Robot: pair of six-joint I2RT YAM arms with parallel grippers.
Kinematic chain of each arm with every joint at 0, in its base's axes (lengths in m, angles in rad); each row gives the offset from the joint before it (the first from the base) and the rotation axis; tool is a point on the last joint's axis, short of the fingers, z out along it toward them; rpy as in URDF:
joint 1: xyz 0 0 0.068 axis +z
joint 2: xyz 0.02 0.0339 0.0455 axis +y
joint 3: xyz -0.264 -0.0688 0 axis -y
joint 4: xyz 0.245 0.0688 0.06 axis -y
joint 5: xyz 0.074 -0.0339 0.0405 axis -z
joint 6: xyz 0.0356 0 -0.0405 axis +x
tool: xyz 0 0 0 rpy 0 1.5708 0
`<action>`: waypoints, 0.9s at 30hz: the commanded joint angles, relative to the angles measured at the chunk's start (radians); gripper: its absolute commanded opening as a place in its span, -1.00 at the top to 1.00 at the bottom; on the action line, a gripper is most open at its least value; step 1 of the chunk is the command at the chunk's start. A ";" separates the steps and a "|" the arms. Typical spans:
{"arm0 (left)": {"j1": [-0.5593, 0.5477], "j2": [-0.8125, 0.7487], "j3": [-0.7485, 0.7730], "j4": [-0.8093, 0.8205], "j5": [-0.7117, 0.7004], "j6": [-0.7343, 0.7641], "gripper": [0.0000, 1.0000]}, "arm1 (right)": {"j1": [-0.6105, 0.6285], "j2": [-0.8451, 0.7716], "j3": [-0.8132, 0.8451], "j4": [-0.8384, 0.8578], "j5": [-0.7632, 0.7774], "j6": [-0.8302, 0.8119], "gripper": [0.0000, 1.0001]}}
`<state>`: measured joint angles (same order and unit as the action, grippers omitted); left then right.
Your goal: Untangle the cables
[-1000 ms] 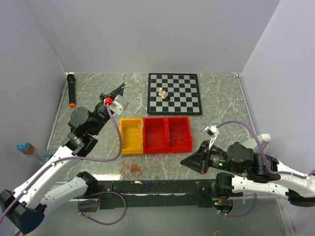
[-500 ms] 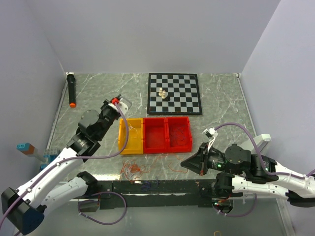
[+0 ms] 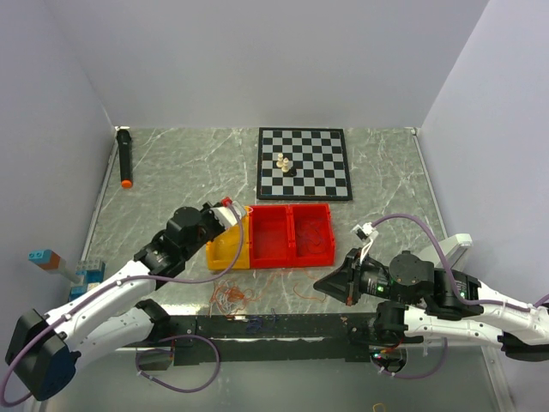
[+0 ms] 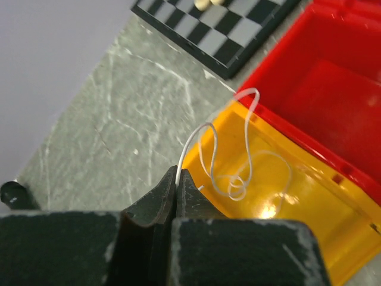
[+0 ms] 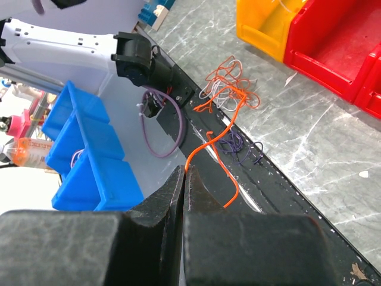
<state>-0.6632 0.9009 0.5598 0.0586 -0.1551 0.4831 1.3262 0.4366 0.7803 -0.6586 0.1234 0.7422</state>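
- The left gripper [image 4: 177, 174] has swung back from beside the 1 chessboard [image 3: 317, 163]. Its jaws are clenched on 1 white wire [image 4: 237, 190] above the 1 yellow bin [image 4: 333, 238].
- The right gripper [image 5: 184, 173] has barely shifted, its jaws pinching 1 orange wire [image 5: 199, 154].
- The other cables [image 3: 230, 296] lie tangled on the worktop [image 3: 171, 172], before the yellow bin.
- There are 2 red bins [image 3: 271, 253].

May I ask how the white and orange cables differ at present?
The white cable loops over the yellow bin; the orange cable runs to the tangle. The left gripper pinches the white cable, the right gripper the orange cable. Both are thin, held at one end.
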 commanded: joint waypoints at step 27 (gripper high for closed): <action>-0.041 -0.330 -0.074 -0.289 0.172 0.008 0.98 | 0.007 0.036 0.034 0.024 0.001 0.008 1.00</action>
<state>-0.7002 0.5510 0.4881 -0.2031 -0.0326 0.4770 1.3262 0.4637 0.7853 -0.6655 0.1291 0.7433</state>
